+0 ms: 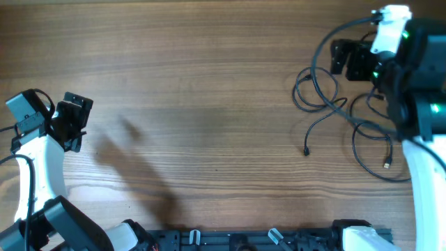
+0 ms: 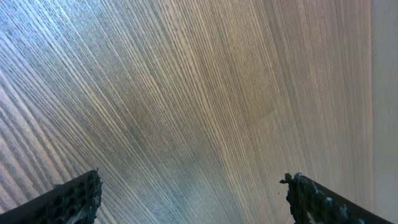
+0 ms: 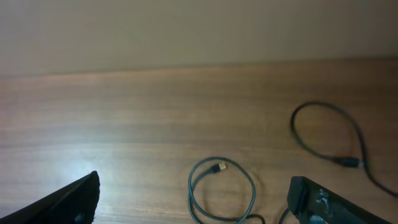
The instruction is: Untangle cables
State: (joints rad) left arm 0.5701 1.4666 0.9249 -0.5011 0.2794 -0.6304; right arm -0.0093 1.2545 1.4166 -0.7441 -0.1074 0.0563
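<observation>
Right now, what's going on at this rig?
Two robot arms are at a wooden table, and neither is holding anything. The black cables lie in loose, overlapping loops on the table at the robot's right. The right pincer is open and is moving fast, high above the table, with cable loops on the table ahead of it. The left pincer is open over bare wood, well away from the cables.

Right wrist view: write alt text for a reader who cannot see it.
A small loop of black cable with a plug end lies on the wooden table near the bottom centre, with a larger cable arc at the right. The right gripper is open, its dark fingers in the bottom corners, holding nothing.
</observation>
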